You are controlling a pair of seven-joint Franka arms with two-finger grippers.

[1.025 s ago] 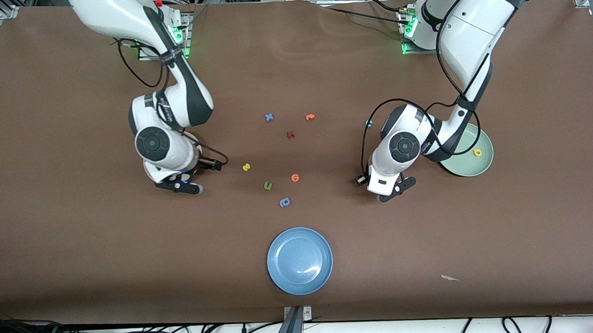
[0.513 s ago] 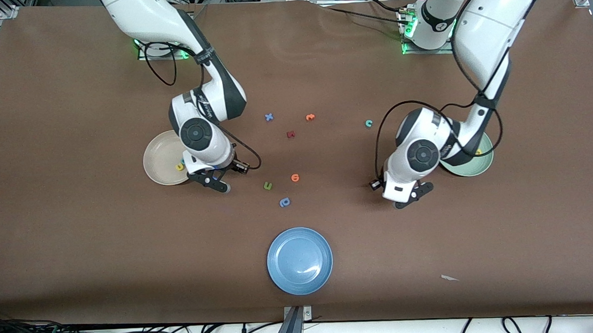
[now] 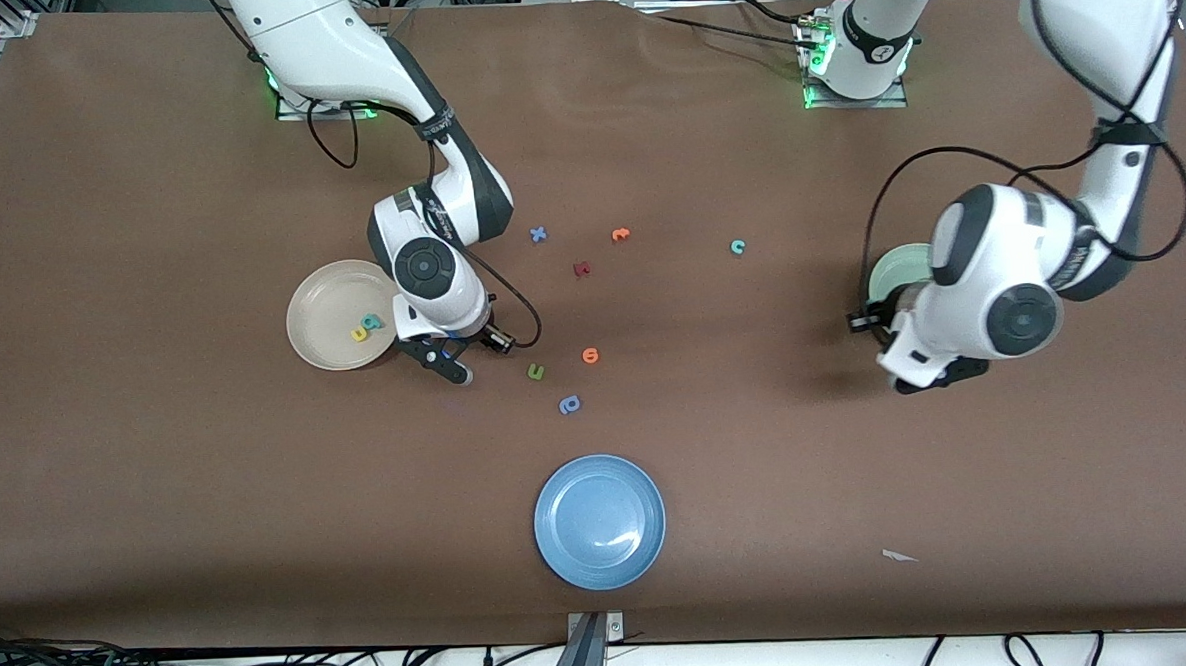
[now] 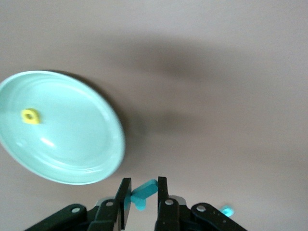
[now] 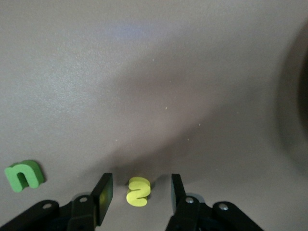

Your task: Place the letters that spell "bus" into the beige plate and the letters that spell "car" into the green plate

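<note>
the right arm has swung away from the beige plate [image 3: 325, 337], which now shows whole with the yellow "u" [image 3: 360, 334] and teal "b" [image 3: 373, 322] touching inside it. the right gripper [image 3: 451, 362] sits low just beside that plate, toward the table's middle, jaws part open around the yellow "s" [image 5: 137, 191], gaps showing on both sides; the "s" lies flat, its long axis running along the fingers. the green "u" [image 5: 24, 174] lies near it.

the left arm has lifted and pulled toward its own end of the table. the left gripper [image 4: 143, 197] is clamped on the thin teal "r" [image 4: 144, 192], tilted crosswise between the fingers, over bare table by the green plate [image 4: 111, 126], which holds the yellow "a" [image 4: 30, 116]. the teal "c" [image 3: 737, 247] rests alone, open room all round.
</note>
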